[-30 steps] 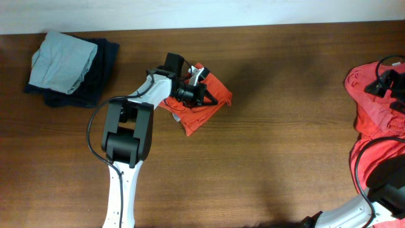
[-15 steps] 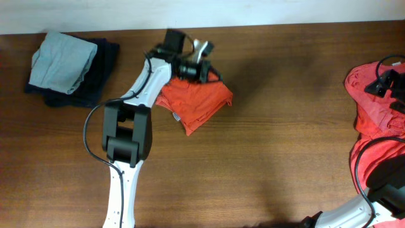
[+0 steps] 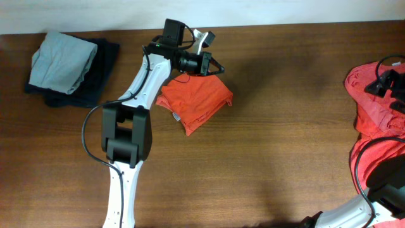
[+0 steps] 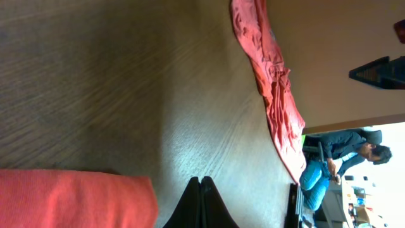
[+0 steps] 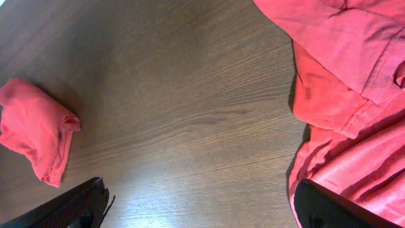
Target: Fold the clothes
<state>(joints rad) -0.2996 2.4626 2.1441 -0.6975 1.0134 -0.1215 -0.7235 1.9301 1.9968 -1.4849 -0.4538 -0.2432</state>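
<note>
My left gripper (image 3: 217,66), pinched together and empty, hangs by the folded T-shirt (image 3: 195,101); a low swing could snag and unfold it; right gripper (image 5: 199,183) spread wide.

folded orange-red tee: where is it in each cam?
Overhead: folded orange-red T-shirt, upper centre of the picture.
Left wrist: bottom-left corner, only partly in frame.
Right wrist: left edge, mid-height.
Shared landmark: unfolded red shirt pile, far right overhead, upper right in left wrist, right side in right wrist.
</note>
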